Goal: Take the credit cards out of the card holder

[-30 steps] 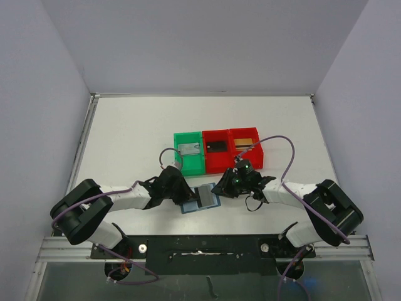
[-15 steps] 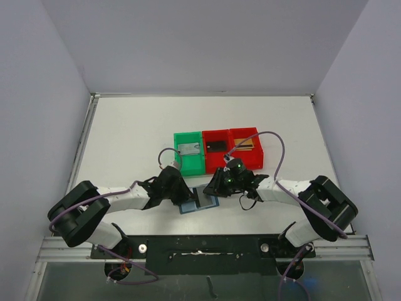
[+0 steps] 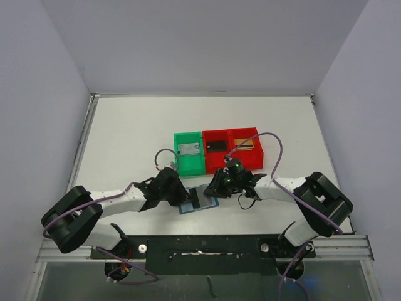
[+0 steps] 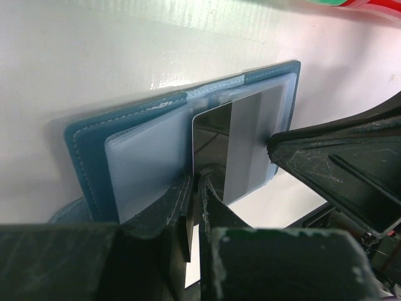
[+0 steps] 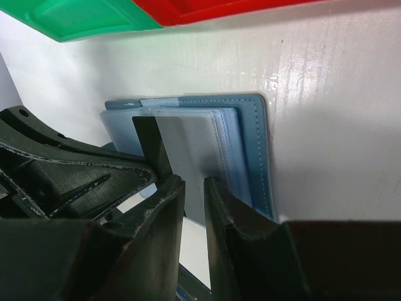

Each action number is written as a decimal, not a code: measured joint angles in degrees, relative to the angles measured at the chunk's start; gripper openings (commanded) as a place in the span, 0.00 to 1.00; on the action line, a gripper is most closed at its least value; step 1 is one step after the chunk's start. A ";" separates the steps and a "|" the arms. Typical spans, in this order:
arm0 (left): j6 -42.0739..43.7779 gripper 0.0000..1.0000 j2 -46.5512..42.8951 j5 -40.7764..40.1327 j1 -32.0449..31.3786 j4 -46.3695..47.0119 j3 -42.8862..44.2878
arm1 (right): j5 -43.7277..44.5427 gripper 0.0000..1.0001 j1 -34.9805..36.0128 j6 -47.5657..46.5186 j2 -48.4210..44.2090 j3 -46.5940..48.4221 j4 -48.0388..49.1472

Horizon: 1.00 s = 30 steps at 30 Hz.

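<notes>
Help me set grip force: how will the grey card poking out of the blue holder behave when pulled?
The card looks flat and straight-edged, so probably stiff and light. Its glossy face may slip when pinched. The card holder looks soft, so it might drag along unless pinned.

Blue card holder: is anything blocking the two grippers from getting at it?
Nothing visible. The left gripper and right gripper both sit right at the open card holder, meeting at the grey card sticking out of it.
</notes>
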 measured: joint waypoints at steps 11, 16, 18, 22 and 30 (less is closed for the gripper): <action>-0.07 0.02 -1.99 -0.61 0.00 -0.04 -1.70 | -1.31 0.28 0.52 -3.39 -0.42 1.55 -1.14; -0.11 0.10 -1.99 -0.61 0.00 0.13 -1.79 | -1.57 0.26 0.92 -4.35 -0.22 3.37 -1.57; -0.24 0.15 -1.99 -0.59 0.00 0.52 -1.99 | -1.68 0.26 0.96 -4.28 0.63 3.45 -1.55; -1.27 0.26 -2.01 -0.13 0.04 3.10 -3.04 | -3.15 0.25 1.27 -2.86 3.52 3.32 -0.20; -5.27 0.33 -1.95 0.98 0.07 12.09 -7.10 | -3.45 0.25 1.27 -0.79 3.76 2.27 1.84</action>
